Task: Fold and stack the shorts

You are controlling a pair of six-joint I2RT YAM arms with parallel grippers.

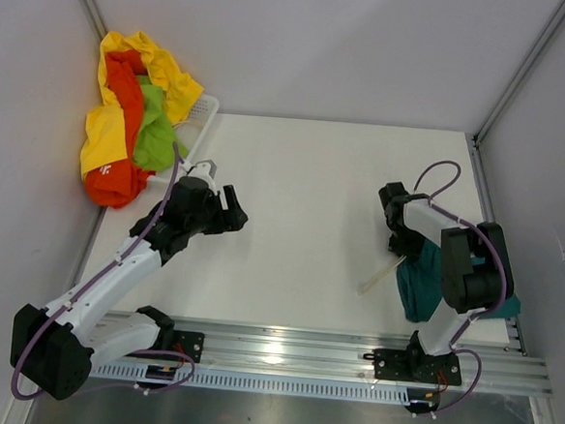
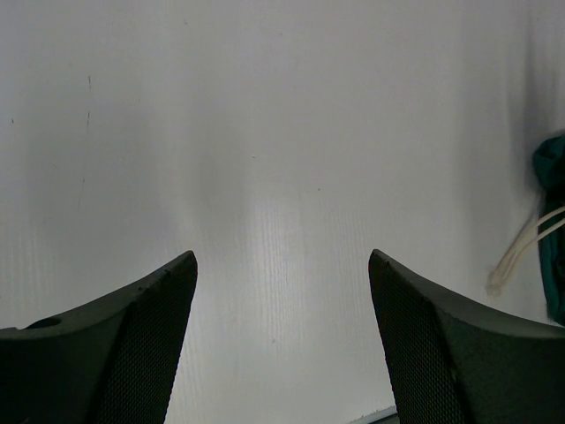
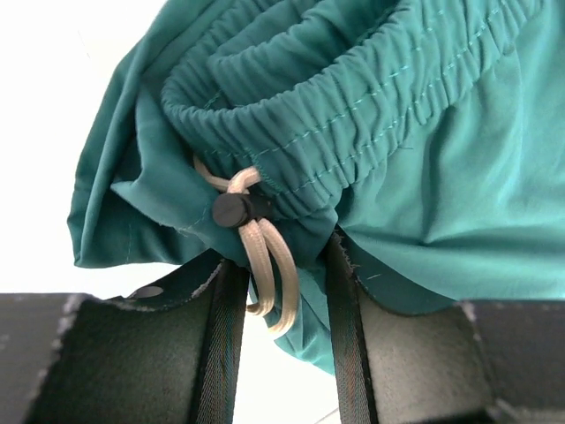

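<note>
Right gripper [image 3: 284, 265] is partly open, pinching the dark teal shorts [image 3: 424, 159] below the waistband [image 3: 335, 115], drawstring [image 3: 265, 252] between its fingers [image 3: 231, 336]. These lie bunched, well apart from the white basket [image 1: 208, 108], across the table [image 1: 303, 194]. Left gripper [image 2: 282, 258] gapes empty, farther off.

The left gripper [image 1: 238, 216] is hovering over the bare white table [image 1: 314, 175], left of centre, pointing right. The right gripper [image 1: 402, 247] is reaching down at the far edge of the dark teal shorts [image 1: 421, 285]. These are lying bunched on the right side beside that arm, with a pale drawstring [image 1: 380, 275] trailing out to their left. In the far left corner, yellow shorts [image 1: 103, 139], orange-red shorts [image 1: 118, 176] and lime green shorts [image 1: 155, 137] are spilling over a white basket [image 1: 205, 117].
</note>
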